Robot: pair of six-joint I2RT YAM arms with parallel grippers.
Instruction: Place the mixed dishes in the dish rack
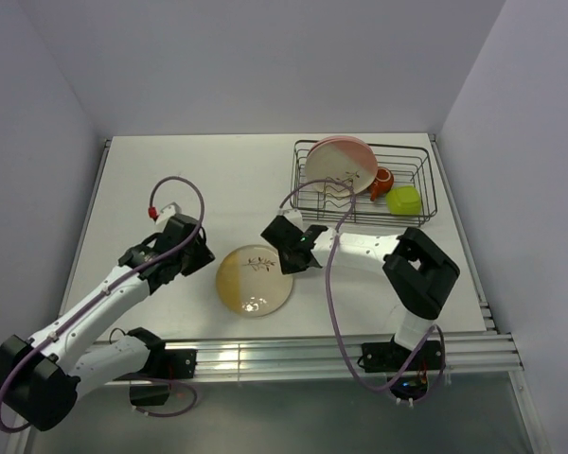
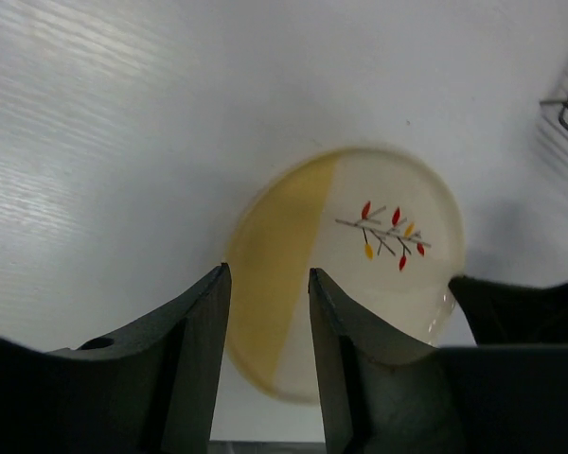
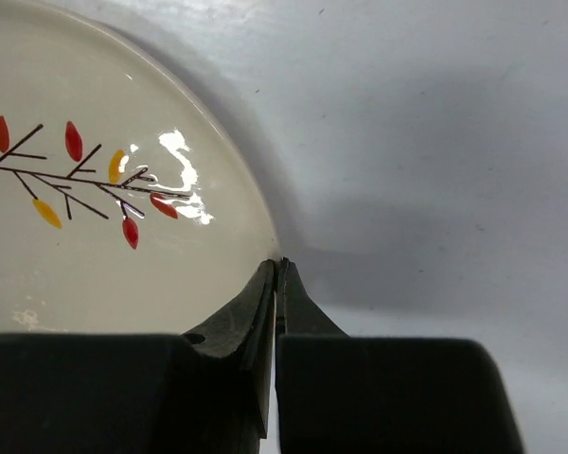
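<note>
my left gripper [image 2: 268, 274] is hovering with jaws apart, gripping nothing; the yellow-and-cream plate [image 2: 379, 274] is lying flat beyond its tips. my right gripper [image 3: 276, 270] is resting shut tips at the plate's opposite rim. i am fearing a shove skidding the plate sideways, past my open jaws.

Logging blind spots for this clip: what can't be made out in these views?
Top external: the orange-red cup is partly hidden by the pink-and-cream plate; its pose is unclear.
Left wrist: the dish rack is cut off by the right edge; the left end effector covers the near rim of the yellow-and-cream plate.
Right wrist: whether the shut right end effector touches that plate's rim cannot be told.
</note>
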